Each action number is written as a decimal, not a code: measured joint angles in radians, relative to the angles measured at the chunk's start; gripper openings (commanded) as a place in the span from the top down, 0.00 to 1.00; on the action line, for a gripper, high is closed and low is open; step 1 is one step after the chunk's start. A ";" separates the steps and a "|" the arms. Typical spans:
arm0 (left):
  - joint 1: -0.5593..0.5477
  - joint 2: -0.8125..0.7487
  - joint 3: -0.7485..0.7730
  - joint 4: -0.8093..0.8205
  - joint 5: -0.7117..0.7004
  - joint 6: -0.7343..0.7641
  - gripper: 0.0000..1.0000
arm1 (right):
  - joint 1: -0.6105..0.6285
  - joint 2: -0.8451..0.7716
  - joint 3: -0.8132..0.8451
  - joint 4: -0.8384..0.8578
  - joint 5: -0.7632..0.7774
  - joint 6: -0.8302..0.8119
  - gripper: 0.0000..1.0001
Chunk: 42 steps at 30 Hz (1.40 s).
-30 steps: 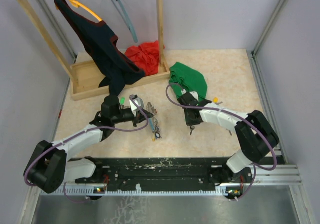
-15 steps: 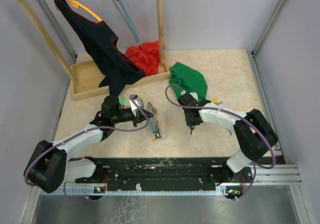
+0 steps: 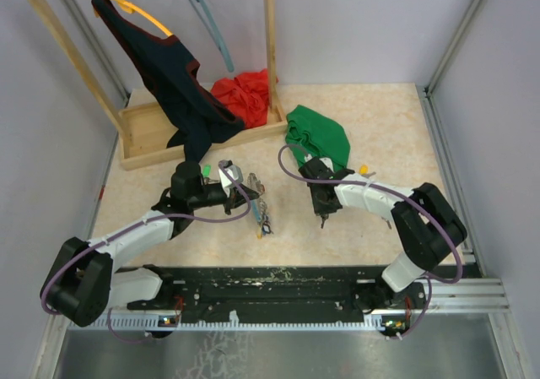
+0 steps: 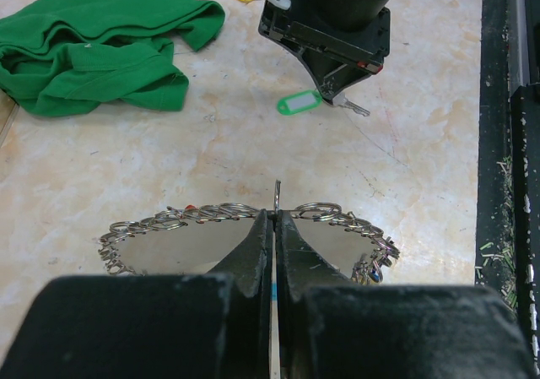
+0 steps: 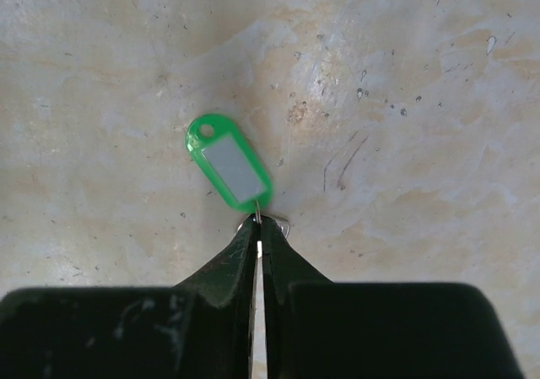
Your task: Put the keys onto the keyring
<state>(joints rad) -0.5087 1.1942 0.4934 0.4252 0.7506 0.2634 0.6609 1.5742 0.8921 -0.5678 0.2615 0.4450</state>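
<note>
So the wooden rack (image 3: 198, 134) is parked at the far left of the table (image 3: 380, 126), with a green cloth (image 3: 319, 138) bunched up near the middle. The keyring (image 4: 331, 211) is pinched at the wire by the left gripper (image 4: 276, 214), whose jaws are pressed together with just a sliver of wire poking up between them. Clusters of small rings are fanned out on both sides. Well apart to the right, the green-tagged key (image 5: 229, 165) is gripped by its little split ring in the right gripper (image 5: 257, 223), jaws squeezed tight. The tag is touching the table. A yellow tag (image 3: 364, 170) is spotted just beside the cloth.
</note>
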 measured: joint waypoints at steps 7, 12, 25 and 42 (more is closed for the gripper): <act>0.000 0.000 0.000 0.000 0.000 0.004 0.99 | 0.000 0.000 0.000 0.000 -0.002 -0.017 1.00; 0.000 0.000 0.000 0.001 0.000 0.012 0.99 | 0.000 -0.029 0.000 0.003 -0.032 -0.073 1.00; 0.000 -0.021 -0.004 0.004 0.013 0.044 0.99 | 0.011 -0.449 -0.107 0.304 -0.195 -0.359 1.00; 0.000 -0.056 -0.018 0.008 0.060 0.052 0.99 | 0.011 -0.555 -0.282 0.681 -0.680 -0.713 1.00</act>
<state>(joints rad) -0.5087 1.1385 0.4751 0.4335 0.8108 0.3157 0.6720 1.0195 0.6098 0.1135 -0.4187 -0.2676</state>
